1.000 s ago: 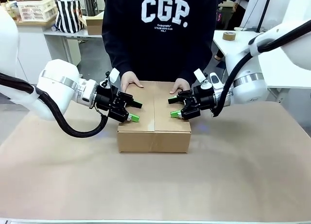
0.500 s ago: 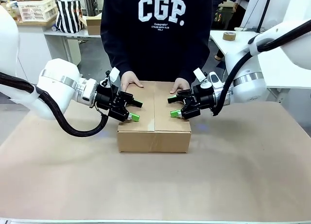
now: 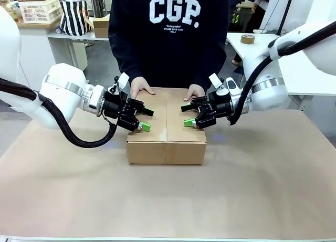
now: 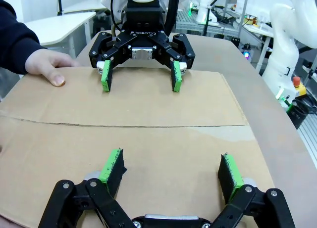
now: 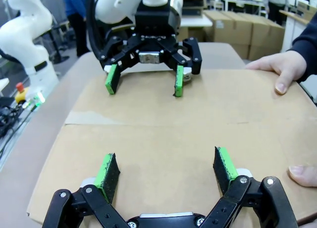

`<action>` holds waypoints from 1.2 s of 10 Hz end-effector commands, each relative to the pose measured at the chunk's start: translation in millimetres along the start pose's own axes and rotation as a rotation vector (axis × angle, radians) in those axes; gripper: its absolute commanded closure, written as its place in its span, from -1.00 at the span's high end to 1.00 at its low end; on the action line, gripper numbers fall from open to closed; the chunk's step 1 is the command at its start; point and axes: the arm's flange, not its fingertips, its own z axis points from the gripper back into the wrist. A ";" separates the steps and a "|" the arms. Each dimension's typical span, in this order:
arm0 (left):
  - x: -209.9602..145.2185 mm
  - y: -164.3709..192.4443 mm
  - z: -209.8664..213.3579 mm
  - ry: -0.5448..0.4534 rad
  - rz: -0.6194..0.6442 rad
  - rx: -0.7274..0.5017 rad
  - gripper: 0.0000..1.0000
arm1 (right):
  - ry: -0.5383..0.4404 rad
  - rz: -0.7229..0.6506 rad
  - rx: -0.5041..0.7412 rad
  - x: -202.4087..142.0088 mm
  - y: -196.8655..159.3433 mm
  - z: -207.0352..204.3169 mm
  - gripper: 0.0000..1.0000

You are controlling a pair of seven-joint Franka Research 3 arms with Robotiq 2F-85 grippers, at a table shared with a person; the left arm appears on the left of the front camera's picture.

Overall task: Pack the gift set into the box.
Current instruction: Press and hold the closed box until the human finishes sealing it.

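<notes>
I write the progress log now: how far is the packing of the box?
Done: the box has its top flaps folded shut. In hand: both the left gripper and right gripper hover open over the flaps, the person's hands on the far edge. Left: no tape on the seam.

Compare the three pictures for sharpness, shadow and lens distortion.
Front view: evenly lit and sharp; the box casts only a faint shadow. Left wrist view: wide-angle stretch, its own fingers loom large. Right wrist view: same stretch, background cartons softer.
</notes>
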 end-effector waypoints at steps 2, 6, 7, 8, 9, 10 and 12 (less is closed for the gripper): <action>-2.9 -1.1 -0.3 0.005 0.005 0.001 1.00 | 0.002 -0.010 -0.011 -2.9 2.0 0.5 1.00; -2.9 -1.1 -0.3 0.005 0.005 0.001 1.00 | 0.002 -0.010 -0.011 -2.9 2.0 0.5 1.00; -2.9 -1.1 -0.3 0.005 0.005 0.001 1.00 | 0.002 -0.010 -0.011 -2.9 2.0 0.5 1.00; -2.9 -1.1 -0.3 0.005 0.005 0.001 1.00 | 0.002 -0.010 -0.011 -2.9 2.0 0.5 1.00; -2.9 -1.1 -0.3 0.005 0.005 0.001 1.00 | 0.002 -0.010 -0.011 -2.9 2.0 0.5 1.00; -2.9 -1.1 -0.3 0.005 0.005 0.001 1.00 | 0.002 -0.010 -0.011 -2.9 2.0 0.5 1.00; -2.9 -1.1 -0.3 0.005 0.005 0.001 1.00 | 0.002 -0.010 -0.011 -2.9 2.0 0.5 1.00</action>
